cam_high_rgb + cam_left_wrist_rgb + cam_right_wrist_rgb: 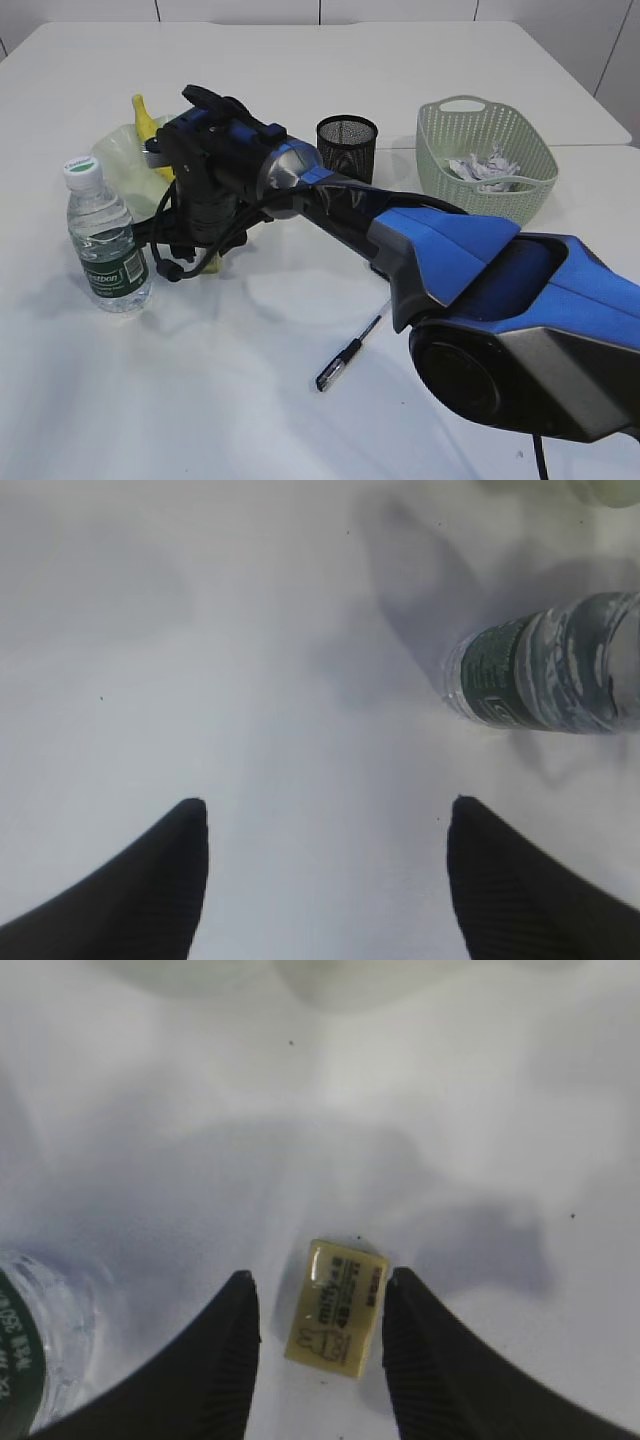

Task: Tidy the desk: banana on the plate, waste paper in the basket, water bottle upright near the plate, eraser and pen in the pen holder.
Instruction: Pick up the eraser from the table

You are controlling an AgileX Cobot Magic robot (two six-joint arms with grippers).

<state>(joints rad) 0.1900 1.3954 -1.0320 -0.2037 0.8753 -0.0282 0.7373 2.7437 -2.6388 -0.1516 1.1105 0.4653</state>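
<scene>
My right gripper (321, 1274) is open and low over the table, one jaw on each side of the yellow eraser (336, 1307). In the exterior view the right arm reaches across to the left and its gripper (195, 258) is down beside the pale green plate (125, 160). The banana (145, 118) lies on the plate, partly hidden by the arm. The water bottle (105, 240) stands upright left of the plate. My left gripper (328, 802) is open and empty above bare table, with the bottle (550, 675) to its right. The black pen (350, 352) lies on the table.
The black mesh pen holder (347, 145) stands at the middle back. The green basket (440, 160) at the back right holds crumpled paper (485, 167). The right arm's blue body fills the lower right of the exterior view. The bottle (20, 1360) is close to the right gripper's left jaw.
</scene>
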